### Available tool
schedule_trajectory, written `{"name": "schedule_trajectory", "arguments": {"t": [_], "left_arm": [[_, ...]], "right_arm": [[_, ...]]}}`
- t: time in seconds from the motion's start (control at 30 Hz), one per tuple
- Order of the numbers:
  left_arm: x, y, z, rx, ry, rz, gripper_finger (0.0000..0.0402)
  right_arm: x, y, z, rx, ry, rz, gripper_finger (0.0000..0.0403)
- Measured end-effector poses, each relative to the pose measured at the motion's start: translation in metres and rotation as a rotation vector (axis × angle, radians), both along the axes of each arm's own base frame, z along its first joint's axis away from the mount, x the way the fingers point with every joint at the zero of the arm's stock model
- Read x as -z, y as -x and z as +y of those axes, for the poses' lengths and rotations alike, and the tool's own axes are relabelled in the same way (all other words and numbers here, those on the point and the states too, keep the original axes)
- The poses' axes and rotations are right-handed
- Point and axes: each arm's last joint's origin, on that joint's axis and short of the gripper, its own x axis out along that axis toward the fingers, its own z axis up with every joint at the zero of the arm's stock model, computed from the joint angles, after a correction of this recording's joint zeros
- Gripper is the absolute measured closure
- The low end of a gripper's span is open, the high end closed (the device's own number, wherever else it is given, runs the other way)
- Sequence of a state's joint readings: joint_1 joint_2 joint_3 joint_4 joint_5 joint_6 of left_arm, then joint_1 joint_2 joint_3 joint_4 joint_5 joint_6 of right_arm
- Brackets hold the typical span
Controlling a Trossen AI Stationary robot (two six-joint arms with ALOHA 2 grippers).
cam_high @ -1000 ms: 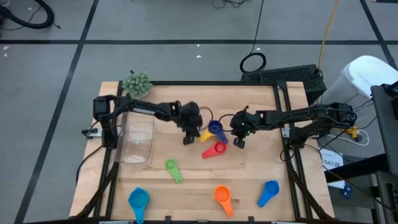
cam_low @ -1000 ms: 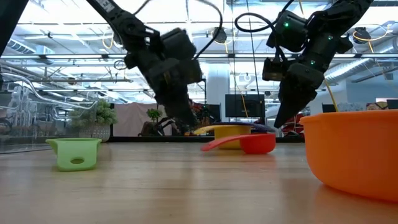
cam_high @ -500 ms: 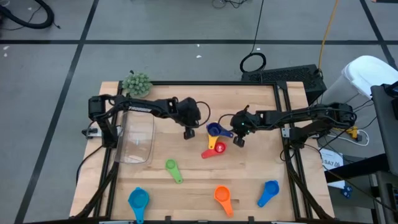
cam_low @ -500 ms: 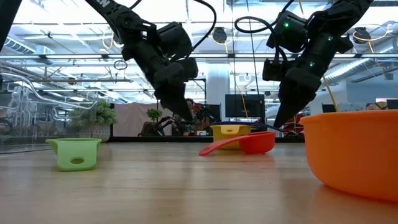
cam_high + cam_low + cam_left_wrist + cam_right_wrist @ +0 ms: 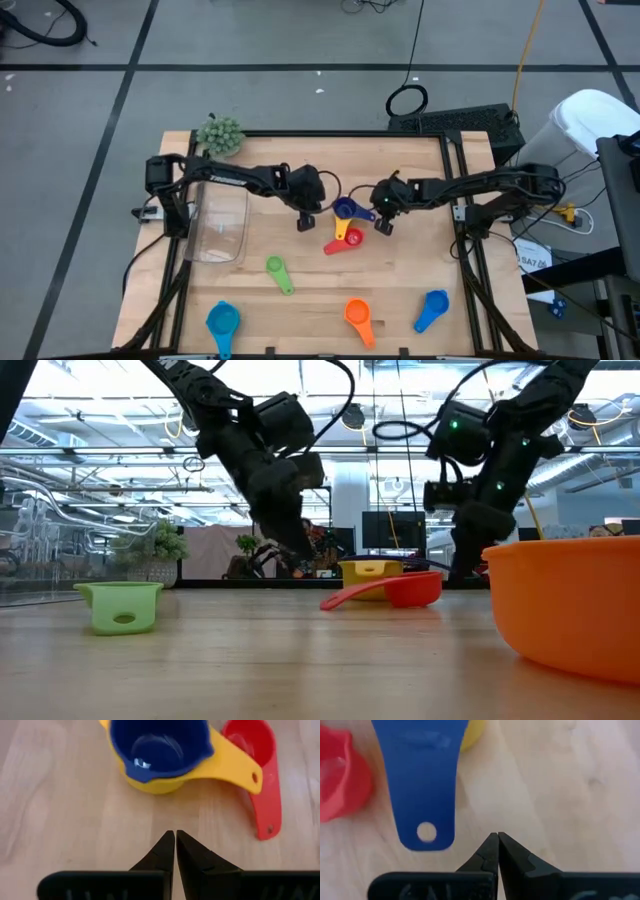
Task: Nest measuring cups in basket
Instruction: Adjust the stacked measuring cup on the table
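Overhead, table-level, two close wrist views

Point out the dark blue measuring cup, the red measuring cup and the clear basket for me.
dark blue measuring cup (image 5: 159, 744): left wrist view, on the inside of its bowl, which sits nested in the yellow cup.
red measuring cup (image 5: 264, 805): left wrist view, on its flat handle.
clear basket (image 5: 221, 222): high view, on its see-through floor.

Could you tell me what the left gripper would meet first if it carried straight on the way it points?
Probably the yellow cup holding the dark blue cup; the shut left gripper points at them across bare wood.
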State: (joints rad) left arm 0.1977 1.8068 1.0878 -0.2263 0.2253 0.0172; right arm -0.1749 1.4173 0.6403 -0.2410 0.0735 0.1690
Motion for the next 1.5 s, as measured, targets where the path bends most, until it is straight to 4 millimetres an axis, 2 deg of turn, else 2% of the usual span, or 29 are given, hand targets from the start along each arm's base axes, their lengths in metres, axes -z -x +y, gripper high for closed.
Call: {"name": "schedule_trajectory", "arguments": {"t": [0.23,0.5,0.7,0.87,1.17,1.3,1.5], "left_arm": [[0.018,-0.008,-0.009,0.007,0.008,0.025,0.0381],[0.015,-0.014,-0.014,-0.001,0.007,-0.036,0.0381],[0.014,-0.015,-0.013,-0.007,0.005,-0.058,0.0381],[0.013,-0.016,-0.013,-0.013,0.009,-0.061,0.0381],[0.014,-0.015,-0.013,-0.026,0.021,-0.055,0.0381],[0.012,-0.017,-0.013,-0.054,0.040,-0.070,0.0381],[0.007,-0.023,-0.015,-0.066,0.041,-0.150,0.0381]], "right_arm": [[-0.001,-0.007,0.005,-0.014,0.000,-0.057,0.0403],[-0.005,-0.016,0.015,-0.026,-0.137,-0.163,0.0403],[-0.012,-0.026,0.033,-0.141,-0.199,-0.278,0.0403],[-0.011,-0.024,0.030,-0.099,-0.134,-0.250,0.0403],[-0.008,-0.020,0.028,-0.062,-0.171,-0.207,0.0403],[-0.010,-0.022,0.031,-0.060,-0.238,-0.237,0.0403],[-0.014,-0.027,0.031,-0.059,-0.226,-0.300,0.0403]]}}
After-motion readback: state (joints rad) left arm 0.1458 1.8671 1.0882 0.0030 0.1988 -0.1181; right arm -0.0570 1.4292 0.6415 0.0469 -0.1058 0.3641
